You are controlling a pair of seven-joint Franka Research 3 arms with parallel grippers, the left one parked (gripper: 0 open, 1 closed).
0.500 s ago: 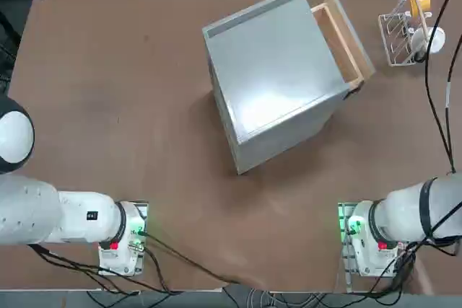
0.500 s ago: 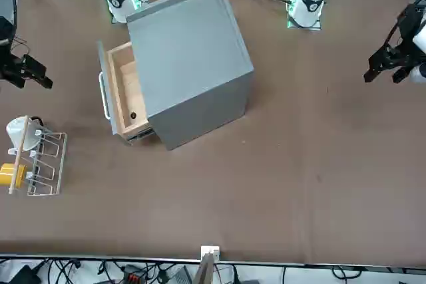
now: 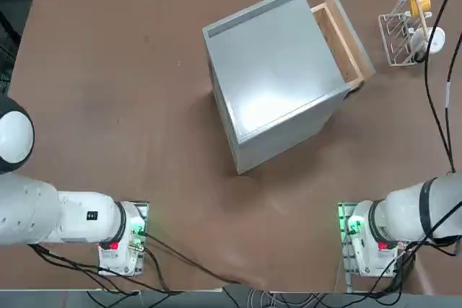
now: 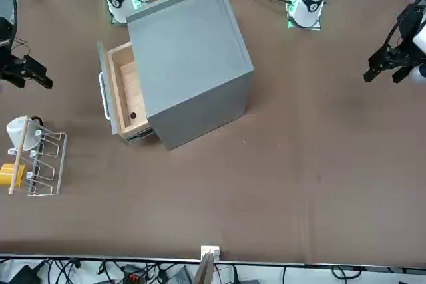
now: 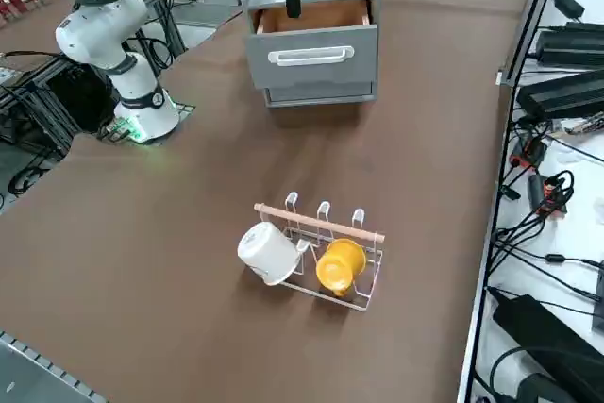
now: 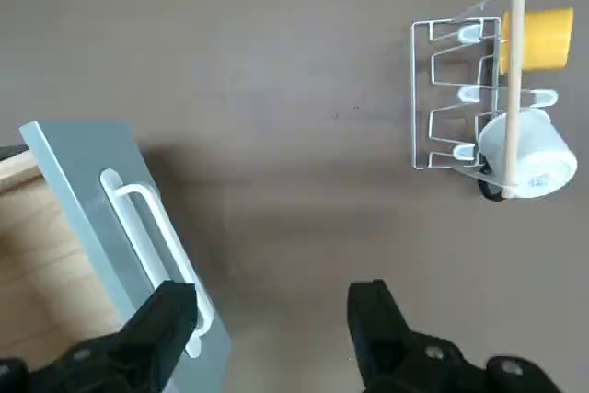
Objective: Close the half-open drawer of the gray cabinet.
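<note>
- On the brown tabletop [image 3: 108, 70], far half, slightly toward the robot's right: gray cabinet [image 3: 271, 73], standing askew to the tabletop's edges.
- Out of the cabinet's right-facing side: drawer [image 4: 126, 94], partly pulled out, bare wooden floor showing, with one small dark spot on it in the front view.
- On the drawer's front: gray panel with a white bar handle [image 5: 311, 55], facing the right side camera.
- Beside the cabinet, beyond the drawer's front, well apart from it: white wire rack [image 5: 326, 252] with a wooden rod along its top.
- On the rack: a white cup [image 5: 269, 253] and a yellow cup [image 5: 341, 264], side by side.
- Above the drawer's front edge, off the tabletop: right tool [image 6: 276, 319], black fingers spread apart, clamped on nothing.
- Through the wrist view: one fingertip [image 6: 175, 306] over the handle's end, the other over bare tabletop on the side toward the rack.
- Near the cabinet's front-right corner, at the tabletop's near edge: right arm's base [image 3: 372, 239], green light lit.
</note>
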